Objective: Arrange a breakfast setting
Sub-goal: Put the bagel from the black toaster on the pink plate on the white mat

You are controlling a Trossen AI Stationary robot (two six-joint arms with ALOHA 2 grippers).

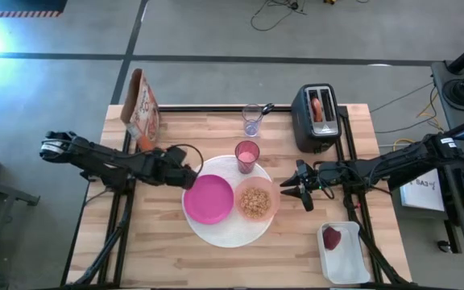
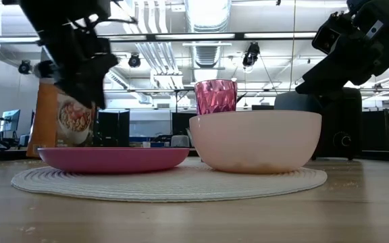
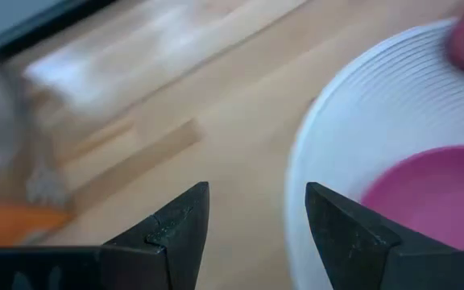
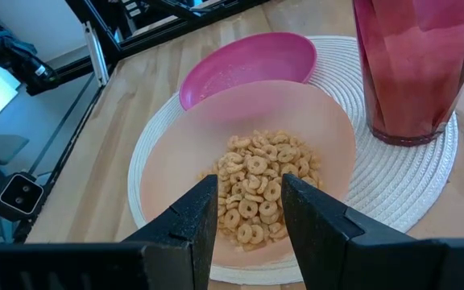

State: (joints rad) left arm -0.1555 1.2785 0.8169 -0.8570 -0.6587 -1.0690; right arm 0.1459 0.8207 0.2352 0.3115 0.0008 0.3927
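The left gripper [image 1: 190, 179] hangs open and empty beside the magenta plate [image 1: 209, 198], which looks light, stiff and slick, best pinched at its rim. The right gripper [image 1: 288, 191], also open and empty, faces the cereal-filled bowl [image 1: 256, 200] just ahead; it looks light yet spillable, best held level by its near rim.

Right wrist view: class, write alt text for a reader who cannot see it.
A translucent peach bowl of ring-shaped cereal sits on a large white round placemat, beside a smaller magenta plate and a pink tumbler. The right hand hovers, open, above the bowl.
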